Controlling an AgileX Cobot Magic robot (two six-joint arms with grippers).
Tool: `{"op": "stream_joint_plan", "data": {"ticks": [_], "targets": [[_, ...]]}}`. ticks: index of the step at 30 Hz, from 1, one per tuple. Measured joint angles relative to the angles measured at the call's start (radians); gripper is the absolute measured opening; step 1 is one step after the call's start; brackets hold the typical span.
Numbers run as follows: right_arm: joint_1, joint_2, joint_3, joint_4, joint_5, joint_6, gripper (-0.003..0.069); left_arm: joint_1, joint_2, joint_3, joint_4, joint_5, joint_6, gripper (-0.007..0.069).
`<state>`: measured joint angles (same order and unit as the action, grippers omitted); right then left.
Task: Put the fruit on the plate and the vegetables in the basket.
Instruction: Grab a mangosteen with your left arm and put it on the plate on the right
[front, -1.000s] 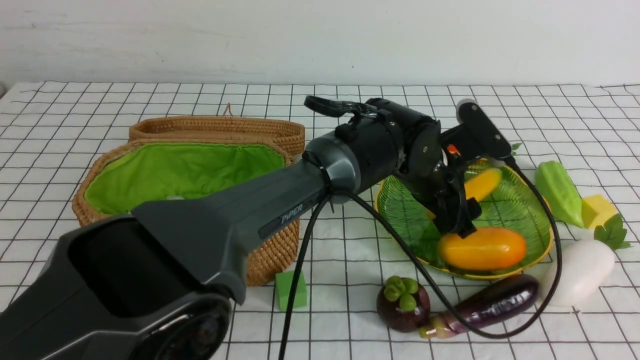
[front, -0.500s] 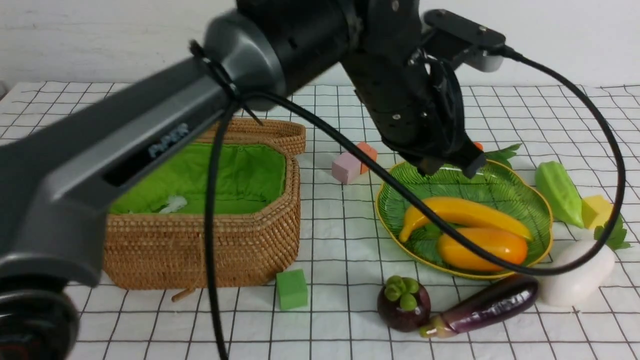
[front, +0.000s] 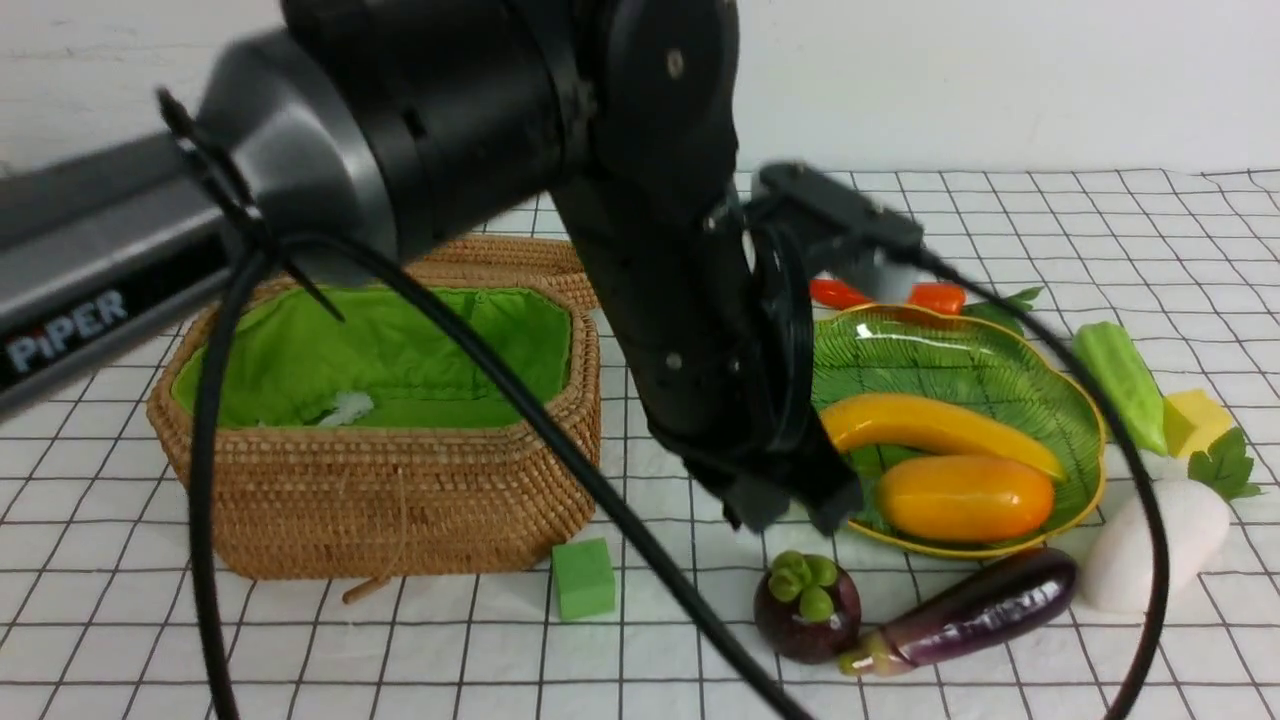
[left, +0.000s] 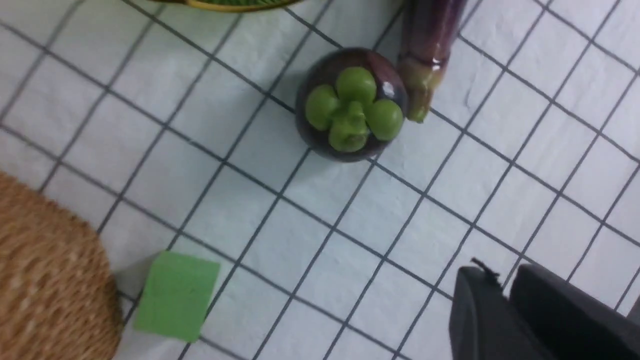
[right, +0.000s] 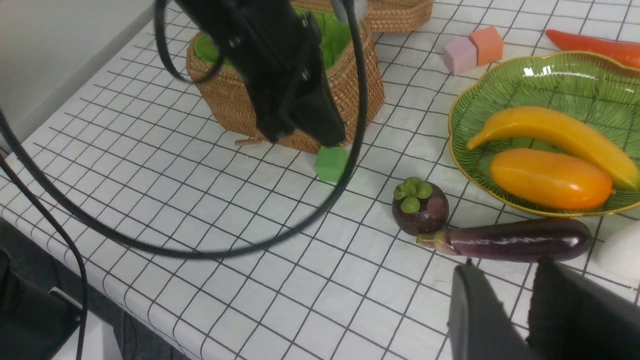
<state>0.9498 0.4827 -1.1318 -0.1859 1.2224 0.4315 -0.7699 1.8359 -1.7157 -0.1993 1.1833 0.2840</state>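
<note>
Front view: my left gripper (front: 790, 505) hangs high over the table, short of the mangosteen (front: 806, 607); banana (front: 935, 428) and mango (front: 965, 497) already lie on the plate (front: 1000, 350).

Left wrist view: its jaws look nearly closed, empty; I must spread them first.

Right wrist view: right gripper (right: 520, 310) holds nothing, jaws slightly parted.

The left arm (front: 300, 180) sweeps in from the near left across the front view, its dark wrist (front: 690, 330) bent steeply downward. The left gripper (front: 790, 505) points at the tabletop, holding nothing, its two dark fingers (left: 482, 320) lying close together with a thin gap between them. Of the right gripper (right: 535, 315) only two black fingers (right: 475, 320) show, in its own wrist camera, a narrow gap between them, nothing held.
</note>
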Motion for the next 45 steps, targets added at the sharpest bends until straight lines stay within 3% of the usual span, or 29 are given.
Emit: {"op": "stream_joint_plan", "data": {"ticks": [1, 3, 6, 8, 10, 22, 34, 45], "targets": [[0.0, 0.0, 0.0, 0.0, 0.0, 0.0, 0.0194, 0.0, 0.006, 0.003, -0.004, -0.011, 0.011, 0.0151], [0.0, 0.0, 0.0, 0.0, -0.001, -0.001, 0.0194, 0.0, 0.052, 0.024, -0.043, -0.077, 0.069, 0.0337], [0.0, 0.0, 0.0, 0.0, -0.001, -0.005, 0.0194, 0.0, 0.092, 0.029, -0.048, -0.125, 0.097, 0.0478], [0.0, 0.0, 0.0, 0.0, -0.001, -0.022, 0.0194, 0.0, 0.146, 0.03, -0.051, -0.183, 0.121, 0.0612], [0.0, 0.0, 0.0, 0.0, -0.001, -0.027, 0.0194, 0.0, 0.184, 0.031, -0.053, -0.226, 0.13, 0.0657], [0.0, 0.0, 0.0, 0.001, -0.001, -0.028, 0.0196, 0.0, 0.311, 0.031, 0.046, -0.363, 0.134, 0.0593], [0.0, 0.0, 0.0, 0.034, -0.001, -0.028, 0.0202, 0.0, 0.317, 0.03, 0.056, -0.363, 0.134, 0.0557], [0.0, 0.0, 0.0, 0.037, -0.001, -0.028, 0.0204, -0.002, 0.235, 0.031, 0.213, -0.285, 0.133, 0.0557]]}}
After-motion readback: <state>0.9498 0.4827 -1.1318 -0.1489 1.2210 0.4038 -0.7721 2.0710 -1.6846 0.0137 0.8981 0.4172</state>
